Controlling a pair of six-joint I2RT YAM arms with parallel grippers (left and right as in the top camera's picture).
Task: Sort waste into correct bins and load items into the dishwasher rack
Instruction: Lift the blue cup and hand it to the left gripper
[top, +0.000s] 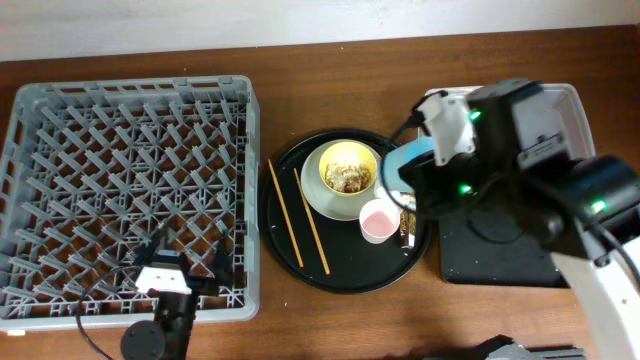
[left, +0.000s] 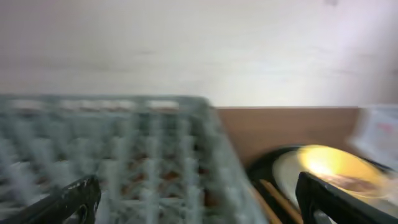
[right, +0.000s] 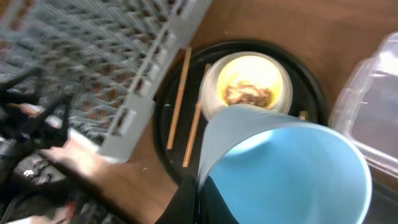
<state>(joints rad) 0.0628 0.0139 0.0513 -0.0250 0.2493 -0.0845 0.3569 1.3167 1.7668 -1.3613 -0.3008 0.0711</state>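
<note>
The dishwasher rack (top: 130, 190) takes the left half of the tabletop (top: 330, 70) and has nothing in it. The left claw (left: 199, 198) hangs over its near edge with the fingers wide apart; its own view is blurred.

Just beside the rack is the round black tray (top: 345, 270). On the right, the right arm covers most of the clear tub (top: 578, 115) and one corner of the shallow black tray (top: 500, 260).

On the round tray, the plate (top: 318, 200) carries the yellow bowl (top: 326, 165), with the food scraps (top: 348, 178) inside. The pink cup (top: 378, 220) stands touching the plate. The right claw (right: 200, 193) is clamped on the rim of the light-blue cup (right: 292, 168), raised and tilted over the tray's right side. The cup hides that side in the wrist view. The two chopsticks (top: 285, 212) lie left of the plate.
</note>
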